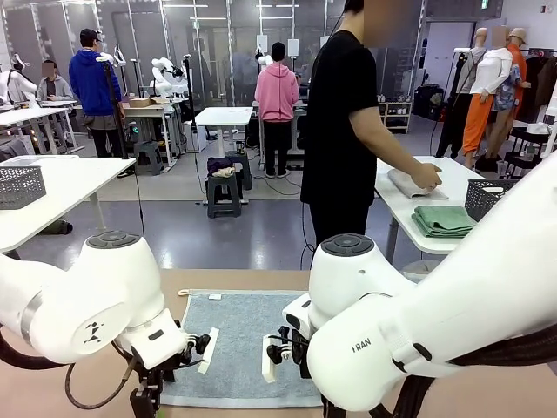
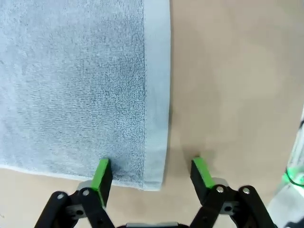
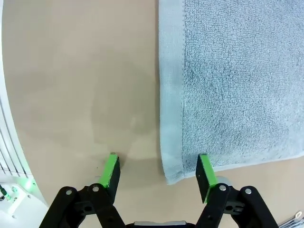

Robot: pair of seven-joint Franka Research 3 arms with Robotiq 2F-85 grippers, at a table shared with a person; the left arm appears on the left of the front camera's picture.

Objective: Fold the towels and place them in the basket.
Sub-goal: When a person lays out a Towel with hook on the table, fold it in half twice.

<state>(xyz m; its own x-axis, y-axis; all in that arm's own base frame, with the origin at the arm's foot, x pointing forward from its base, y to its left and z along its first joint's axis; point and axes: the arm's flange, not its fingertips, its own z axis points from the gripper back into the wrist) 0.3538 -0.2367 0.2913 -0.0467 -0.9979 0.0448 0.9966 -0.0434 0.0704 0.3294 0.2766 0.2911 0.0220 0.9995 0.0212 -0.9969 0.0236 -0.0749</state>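
A light blue-grey towel [image 1: 244, 340] lies flat on the tan table, its small white loop at the far left corner. In the left wrist view, my left gripper [image 2: 152, 173] is open and straddles a near corner of the towel [image 2: 80, 85], one pad over the cloth and the other over bare table. My right gripper [image 3: 159, 173] is open too and straddles the other near corner of the towel [image 3: 237, 80] in the same way. A dark grey mesh basket [image 1: 489, 197] stands on a white table at the far right.
A person in black stands across the table, one hand on a folded towel [image 1: 416, 185] on the white side table [image 1: 396, 209]. Green folded cloths [image 1: 444, 219] lie beside the basket. Another mesh basket [image 1: 19, 185] sits on a white table at left.
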